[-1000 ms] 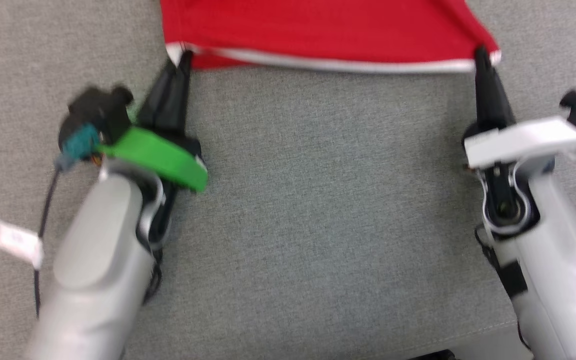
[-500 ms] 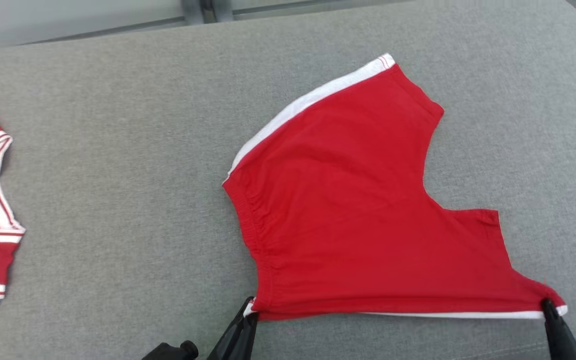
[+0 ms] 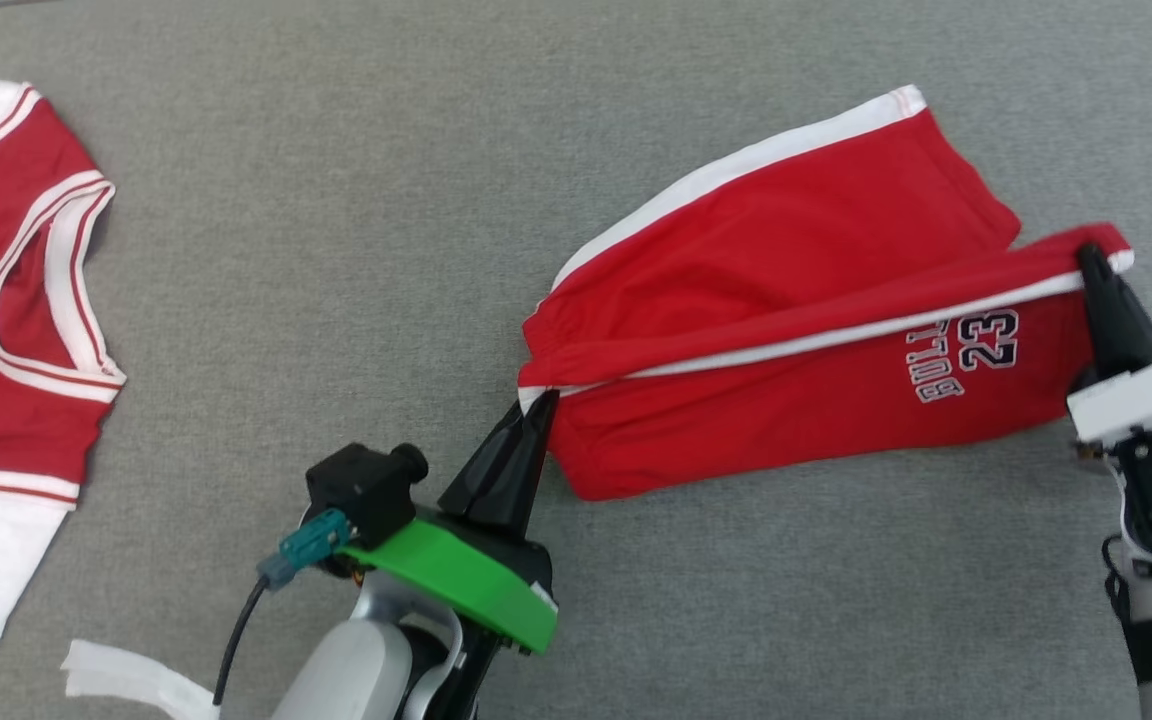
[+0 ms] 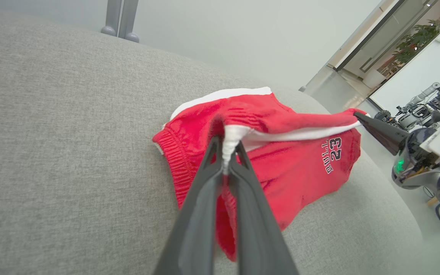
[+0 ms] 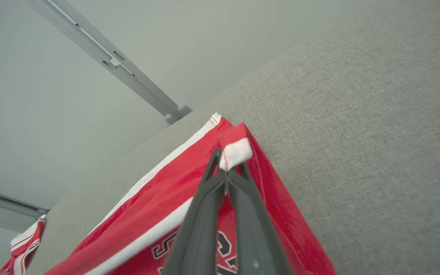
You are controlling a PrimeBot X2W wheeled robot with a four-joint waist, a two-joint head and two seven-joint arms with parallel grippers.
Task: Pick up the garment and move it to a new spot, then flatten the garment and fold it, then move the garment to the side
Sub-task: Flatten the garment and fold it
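Observation:
The garment (image 3: 786, 330) is a pair of red shorts with white side stripes and "BULLS 23" print, lying on the grey cushion (image 3: 336, 250). Its near edge is lifted and folded over toward the far side. My left gripper (image 3: 544, 398) is shut on the white-trimmed waistband corner (image 4: 232, 134). My right gripper (image 3: 1091, 255) is shut on the white-trimmed leg-hem corner (image 5: 235, 152). Between the two grips the red cloth (image 4: 300, 118) stretches taut above the part still lying flat. In the left wrist view, my right gripper (image 4: 357, 115) pinches the far corner.
A red and white jersey (image 3: 6, 330) lies at the far left of the cushion. A white strip (image 3: 126, 680) sits near my left forearm. Metal rail posts (image 4: 118, 21) stand behind the cushion's back edge.
The head camera has shifted between frames. Both grippers, still shut on the corners, have lifted the near edge and carried it over the shorts, so the printed underside now shows.

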